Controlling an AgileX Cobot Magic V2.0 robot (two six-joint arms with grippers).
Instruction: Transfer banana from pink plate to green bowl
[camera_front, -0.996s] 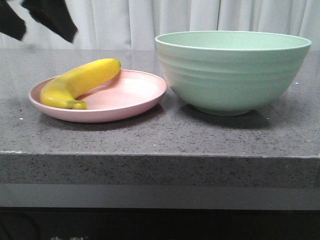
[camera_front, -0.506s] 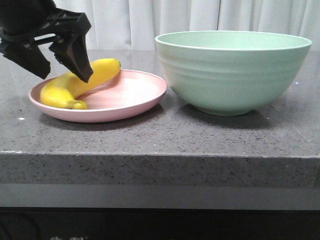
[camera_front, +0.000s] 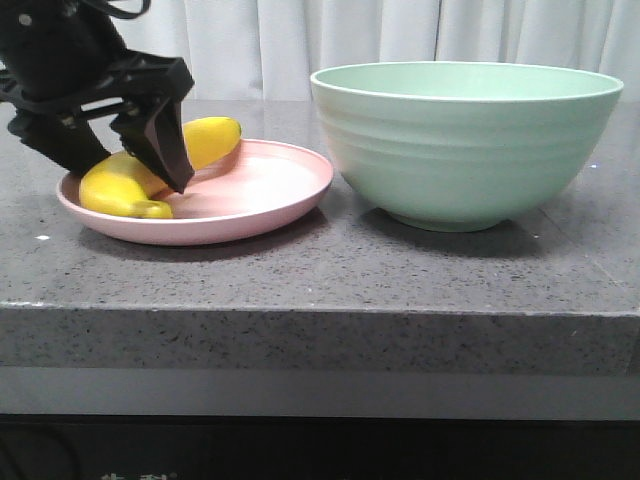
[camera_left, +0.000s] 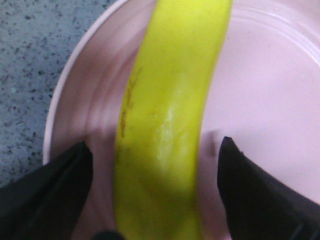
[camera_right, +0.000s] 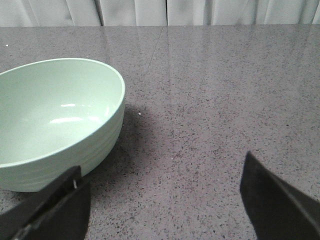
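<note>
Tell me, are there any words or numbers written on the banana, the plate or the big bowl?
None on the banana, the pink plate or the green bowl: all three are plain.
One line of pale marks sits on the dark strip below the table's front edge, cut off by the picture's edge and too small to read.

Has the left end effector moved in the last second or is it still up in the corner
Yes. The left end effector has come down from the upper left corner of the front view to the pink plate, open astride the banana.
</note>
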